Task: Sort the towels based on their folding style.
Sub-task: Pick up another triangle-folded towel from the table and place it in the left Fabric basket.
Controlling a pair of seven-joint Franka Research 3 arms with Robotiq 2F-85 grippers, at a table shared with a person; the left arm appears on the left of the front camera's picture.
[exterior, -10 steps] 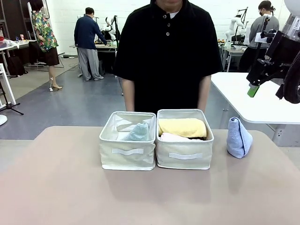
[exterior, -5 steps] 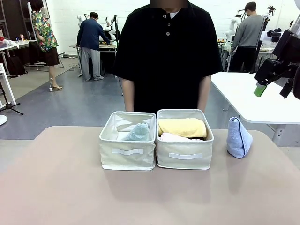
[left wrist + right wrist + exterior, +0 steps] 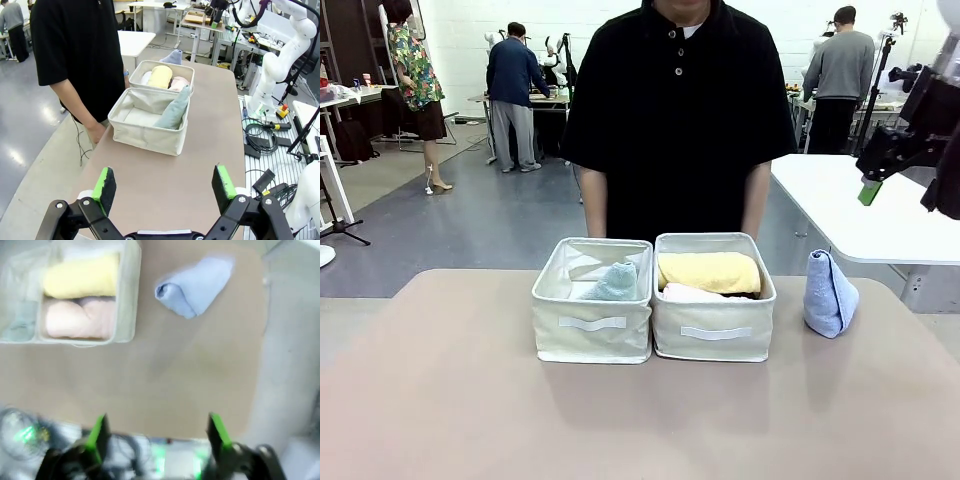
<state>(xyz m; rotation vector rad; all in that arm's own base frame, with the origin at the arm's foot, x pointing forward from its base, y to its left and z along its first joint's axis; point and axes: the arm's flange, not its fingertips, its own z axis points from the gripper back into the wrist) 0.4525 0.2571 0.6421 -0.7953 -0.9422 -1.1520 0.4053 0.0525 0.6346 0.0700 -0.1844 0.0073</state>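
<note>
On your table (image 3: 440, 400), the left bin (image 3: 592, 325) held the sage-green cone (image 3: 612, 283), the right bin (image 3: 713, 335) held the yellow roll (image 3: 708, 271) and pink roll (image 3: 75, 319). The light-blue cone (image 3: 829, 293) sat just right of that bin. Your left gripper (image 3: 165, 185) and right gripper (image 3: 156, 426) hung spread wide, gripping nothing.

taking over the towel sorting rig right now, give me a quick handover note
Left gripper: open, empty, over the left end of the table.
Right gripper: open, empty, raised over the right end.
Done: sage-green cone in the left bin; yellow roll and pink roll in the right bin.
Left: light-blue cone sits on the table right of the bins; it probably belongs in the left bin.
</note>
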